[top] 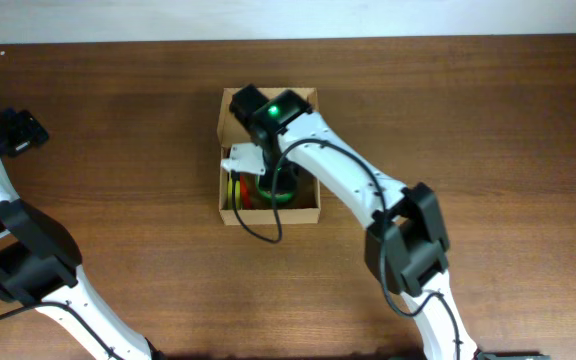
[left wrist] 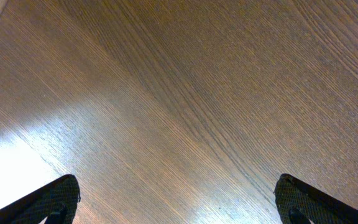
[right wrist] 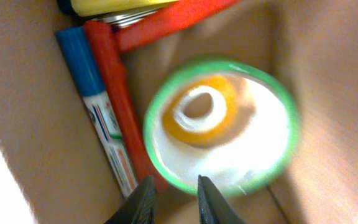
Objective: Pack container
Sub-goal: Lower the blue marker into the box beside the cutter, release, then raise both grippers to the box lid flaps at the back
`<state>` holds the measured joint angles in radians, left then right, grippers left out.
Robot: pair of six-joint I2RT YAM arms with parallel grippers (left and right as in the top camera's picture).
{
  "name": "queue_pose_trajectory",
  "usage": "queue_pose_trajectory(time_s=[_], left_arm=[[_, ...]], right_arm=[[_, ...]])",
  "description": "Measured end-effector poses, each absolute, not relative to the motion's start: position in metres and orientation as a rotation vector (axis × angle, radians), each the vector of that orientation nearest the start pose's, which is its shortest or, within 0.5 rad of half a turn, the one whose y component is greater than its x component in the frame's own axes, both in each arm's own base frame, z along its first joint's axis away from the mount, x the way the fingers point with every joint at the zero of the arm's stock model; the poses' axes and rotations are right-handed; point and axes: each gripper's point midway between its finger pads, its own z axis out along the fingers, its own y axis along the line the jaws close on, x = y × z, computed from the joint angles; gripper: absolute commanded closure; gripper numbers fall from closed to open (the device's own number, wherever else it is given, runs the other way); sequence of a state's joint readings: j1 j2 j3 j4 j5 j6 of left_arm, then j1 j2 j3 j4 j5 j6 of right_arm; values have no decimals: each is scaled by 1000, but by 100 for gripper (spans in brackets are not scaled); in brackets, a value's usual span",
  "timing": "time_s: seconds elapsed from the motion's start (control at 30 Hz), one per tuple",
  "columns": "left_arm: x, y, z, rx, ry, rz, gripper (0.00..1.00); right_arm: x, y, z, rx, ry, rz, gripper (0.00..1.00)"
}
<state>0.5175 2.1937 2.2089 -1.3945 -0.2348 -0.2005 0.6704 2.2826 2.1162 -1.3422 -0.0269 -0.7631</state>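
Located container mid-desk, open-topped, with right arm reaching down into it. Found right claw inside, low over green tape roll lying face-up on box floor, just beside red tool and blue marker. Read fingers as set near together with roll's rim at the gap; roll free, not pinched. Found left claw spread wide over desk wood, well apart from container. Judged step: roll set down in box, empty right claw drawing away. To do well: lift straight up clear of walls. Avoid dragging roll onto marker.
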Motion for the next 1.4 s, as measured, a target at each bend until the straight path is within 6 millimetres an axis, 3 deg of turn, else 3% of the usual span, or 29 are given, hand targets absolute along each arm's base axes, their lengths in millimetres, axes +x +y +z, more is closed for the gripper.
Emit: queue_pose_trajectory(time_s=[0.1,0.13,0.27,0.33,0.43,0.53,0.6,0.7,0.77,0.9,1.0,1.07,1.13,1.23,1.4], left_arm=[[383,264,155,-1073,2764,390,0],[383,264,155,-1073,2764,390,0],[383,264,155,-1073,2763,390,0],[384,264,155,-1073,2763,390,0],[383,264,155,-1073,2764,391,0],[383,264,155,-1073,2763,390,0],[383,264,155,-1073,2764,390,0],[383,264,155,-1073,2764,390,0],[388,265,156,-1071,2743,379,0],[404,254,154,-1052,2713,232,3],[420,245,155,-1034,2674,105,62],[430,233,157,-1001,2661,-16,77],[443,214,159,-922,2660,-139,78],[459,178,161,-773,2688,-247,80],[485,85,169,-415,2709,-550,82]], right_arm=[[364,284,118,-1954,2277,-10,77],[366,284,126,-1938,2263,-23,82],[374,281,146,-1859,2241,-82,91],[397,285,166,-1681,2223,-146,96],[424,280,211,-1317,2237,-164,96],[432,248,262,-990,2268,-125,96],[434,216,294,-778,2282,-93,96],[435,157,340,-436,2277,-27,96],[433,117,357,-227,2288,43,96],[429,45,348,117,2377,173,96],[429,11,334,280,2424,258,96],[432,-3,323,359,2448,312,96],[439,-7,307,406,2479,382,96],[455,2,277,429,2544,512,96],[495,38,204,408,2631,890,96]])
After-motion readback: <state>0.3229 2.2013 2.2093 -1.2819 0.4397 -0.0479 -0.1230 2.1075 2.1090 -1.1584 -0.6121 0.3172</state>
